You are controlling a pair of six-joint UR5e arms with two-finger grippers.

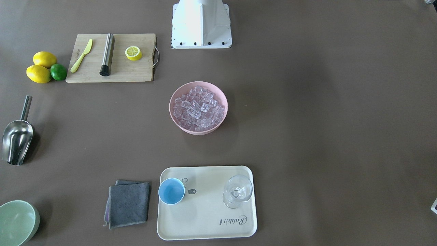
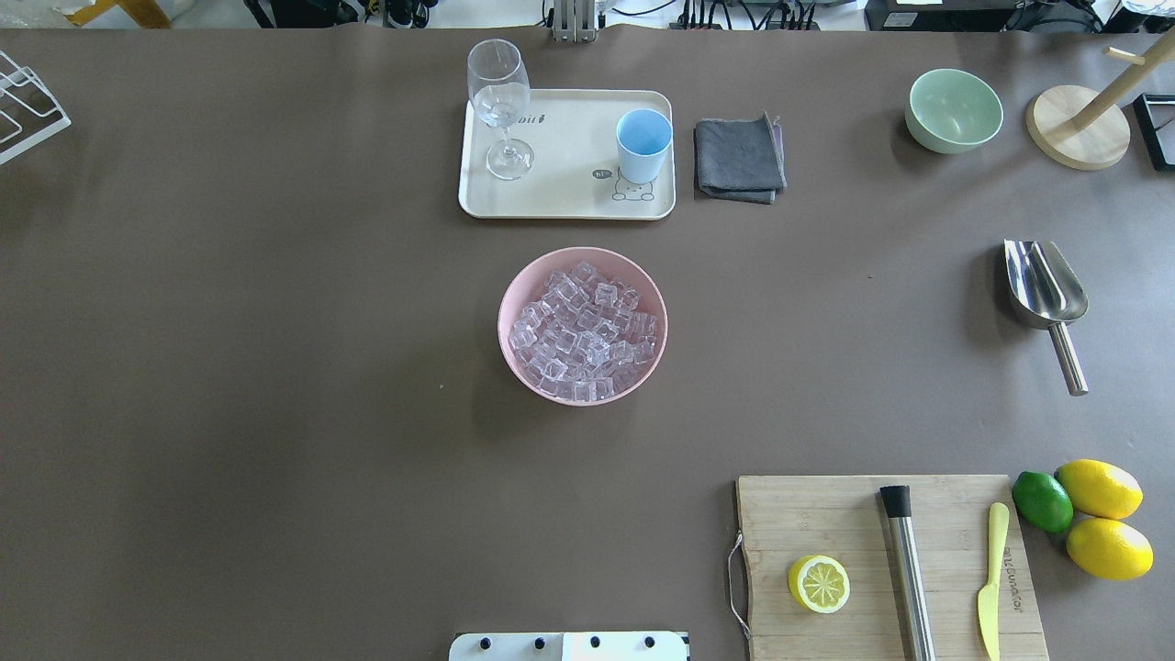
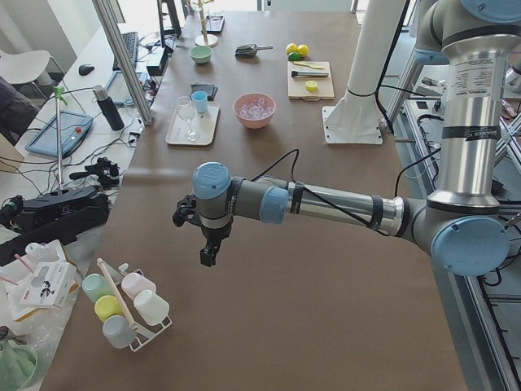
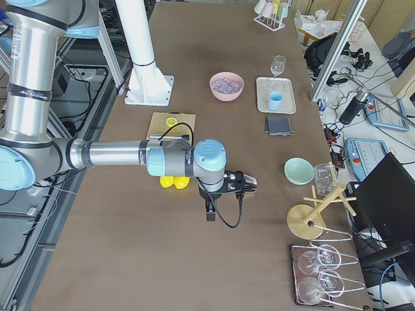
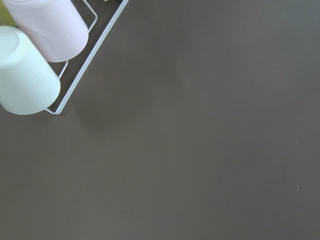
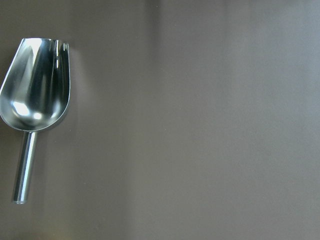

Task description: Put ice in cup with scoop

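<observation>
While the scoop lies untouched on the table, well right of the pink bowl of ice, the right gripper should drop squarely over its rod handle — low, firm. Its jaws, and the left gripper's, I cannot tell. The cup stands empty on the tray.

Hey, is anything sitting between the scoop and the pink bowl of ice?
Nothing visible. Overhead, the table between the scoop and the pink bowl of ice is bare; the cutting board lies nearer the robot and the grey cloth farther away, both off that line.
</observation>
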